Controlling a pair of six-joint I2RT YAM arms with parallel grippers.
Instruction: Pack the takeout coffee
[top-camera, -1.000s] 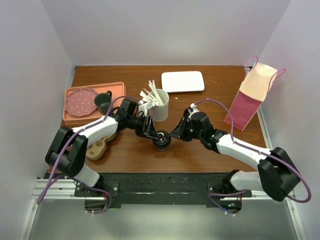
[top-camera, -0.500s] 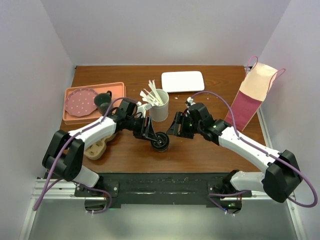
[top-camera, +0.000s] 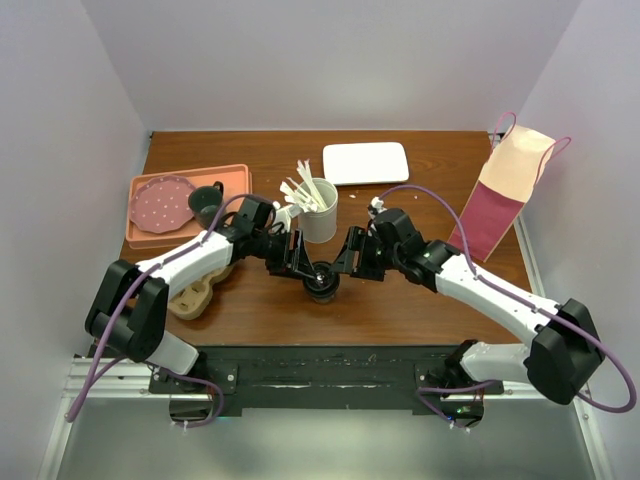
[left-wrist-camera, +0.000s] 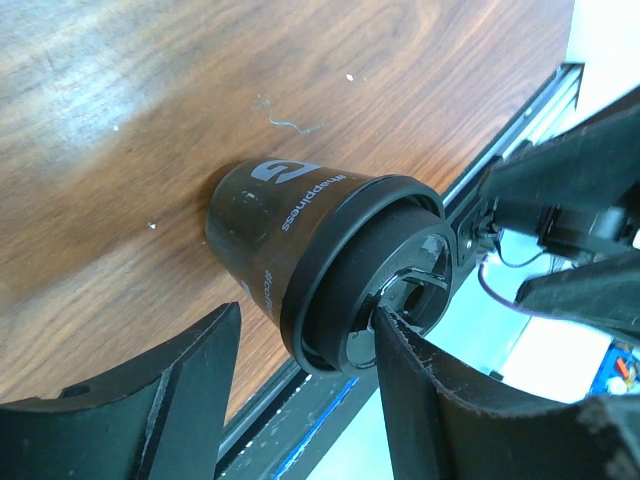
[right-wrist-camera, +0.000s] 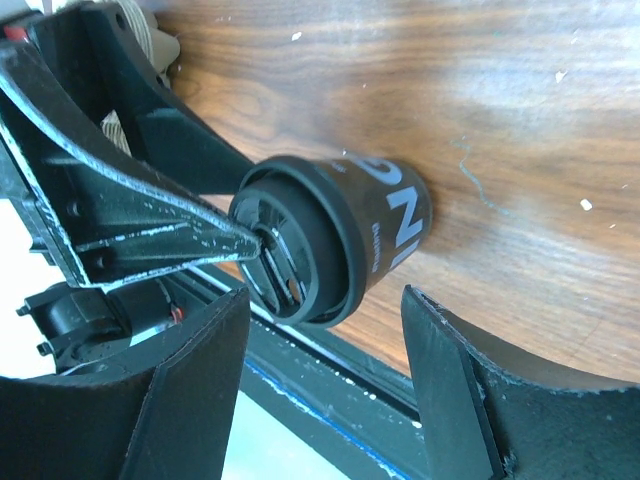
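Coffee cup (left-wrist-camera: 290, 235): wrist views showing white lettering; top view showing mostly lid. Left gripper (left-wrist-camera: 305, 325), right gripper (right-wrist-camera: 325, 300): both hanging low, facing each other, fingers standing spread, cup sitting btwn.

High rear overview, close wrist views, shared takeout coffee (top-camera: 321, 281)

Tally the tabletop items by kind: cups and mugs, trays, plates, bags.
Cups and mugs: 3 (takeout coffee, white cup, dark mug)
Trays: 2 (orange tray, white tray)
Plates: 1 (pink plate)
Bags: 1 (paper bag)
Total: 7
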